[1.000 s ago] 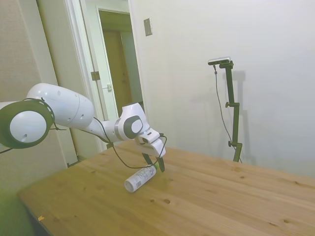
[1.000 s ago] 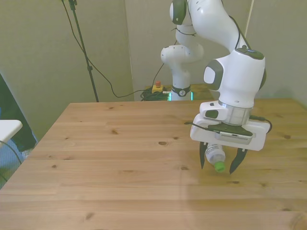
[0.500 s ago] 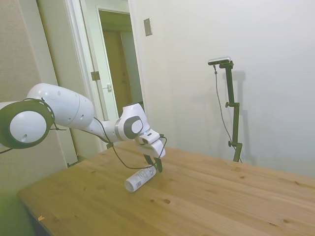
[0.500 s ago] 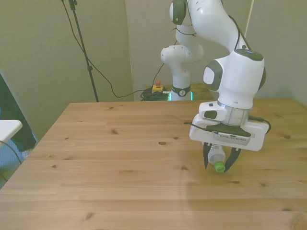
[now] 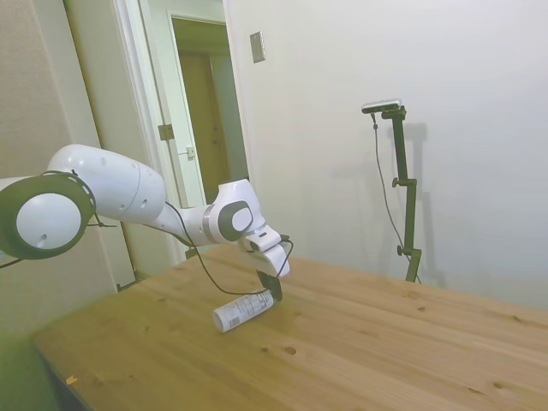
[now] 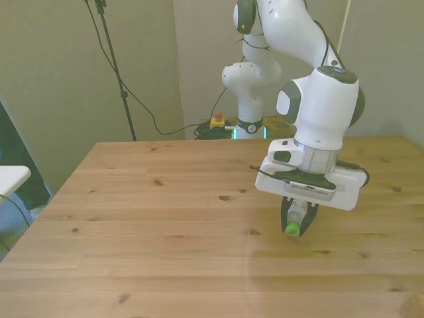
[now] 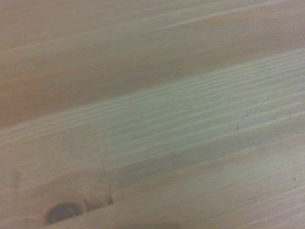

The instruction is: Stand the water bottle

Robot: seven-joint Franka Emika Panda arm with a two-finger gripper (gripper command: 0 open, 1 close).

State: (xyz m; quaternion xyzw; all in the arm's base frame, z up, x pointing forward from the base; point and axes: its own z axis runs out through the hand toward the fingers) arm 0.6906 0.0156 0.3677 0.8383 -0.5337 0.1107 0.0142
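Gripper [image 6: 296, 226] pinches the water bottle [image 5: 241, 311]; wrist view shows only table [image 7: 190, 119].

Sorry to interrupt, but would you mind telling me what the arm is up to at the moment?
The white arm's gripper has its fingers shut on the neck end of the water bottle, just behind its green cap. The bottle is not upright yet: it lies on its side, low over the wooden table, towards the front view's right. Whether it touches the wood is unclear.
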